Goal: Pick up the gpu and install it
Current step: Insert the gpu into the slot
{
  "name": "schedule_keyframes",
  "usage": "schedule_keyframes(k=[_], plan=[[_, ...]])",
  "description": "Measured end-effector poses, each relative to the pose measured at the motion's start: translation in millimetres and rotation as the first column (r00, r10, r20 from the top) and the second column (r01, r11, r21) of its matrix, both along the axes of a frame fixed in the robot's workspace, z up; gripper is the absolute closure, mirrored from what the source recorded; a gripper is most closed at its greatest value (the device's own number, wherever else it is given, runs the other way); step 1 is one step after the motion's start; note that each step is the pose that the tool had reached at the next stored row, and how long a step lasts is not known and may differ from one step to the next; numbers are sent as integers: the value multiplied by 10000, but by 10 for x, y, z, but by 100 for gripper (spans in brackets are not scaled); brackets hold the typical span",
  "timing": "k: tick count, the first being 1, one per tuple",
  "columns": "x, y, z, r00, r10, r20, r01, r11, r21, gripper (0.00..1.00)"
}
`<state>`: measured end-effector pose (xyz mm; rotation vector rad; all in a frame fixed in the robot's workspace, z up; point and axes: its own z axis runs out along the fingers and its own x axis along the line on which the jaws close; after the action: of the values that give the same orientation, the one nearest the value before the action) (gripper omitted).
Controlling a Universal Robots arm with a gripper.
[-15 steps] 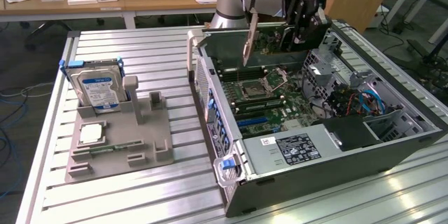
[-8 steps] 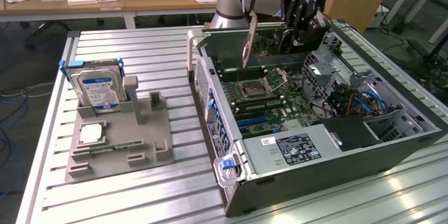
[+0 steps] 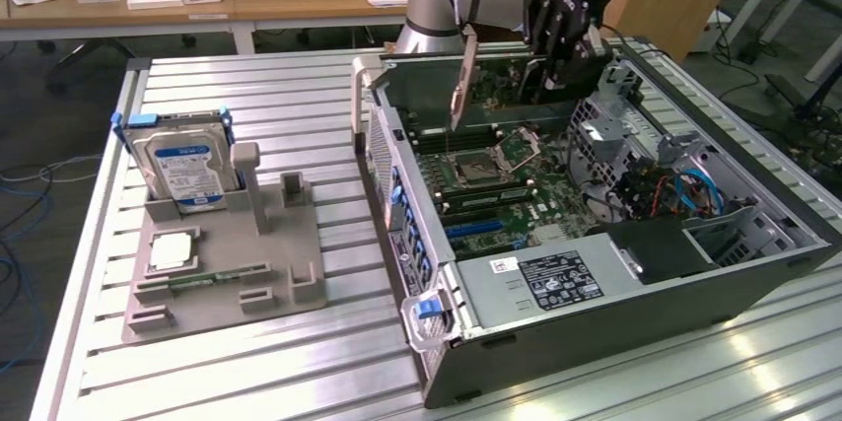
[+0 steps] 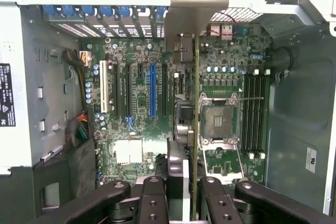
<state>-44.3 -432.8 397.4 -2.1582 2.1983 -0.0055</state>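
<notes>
Blue-and-white label [image 3: 181,167] on upright silver hard drive [image 3: 175,126]: print unreadable. Black rectangular label [image 3: 558,278] on grey metal power-supply box [image 3: 494,295]: white print, unreadable.

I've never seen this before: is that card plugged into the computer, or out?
Out. The gpu hangs edge-on in the gripper above the motherboard, its bracket poking above the case.
</notes>
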Motion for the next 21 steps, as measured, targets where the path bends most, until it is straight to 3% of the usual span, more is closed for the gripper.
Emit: schedule_keyframes(k=[8,14,21], plan=[[-1,-3,-20,9999,164,-11,-164,9999,13,72],[-2,-1,-93,9984,-570,-14,570,9984,9,72],[-3,-1,-146,9983,-576,-25,576,9983,10,72]])
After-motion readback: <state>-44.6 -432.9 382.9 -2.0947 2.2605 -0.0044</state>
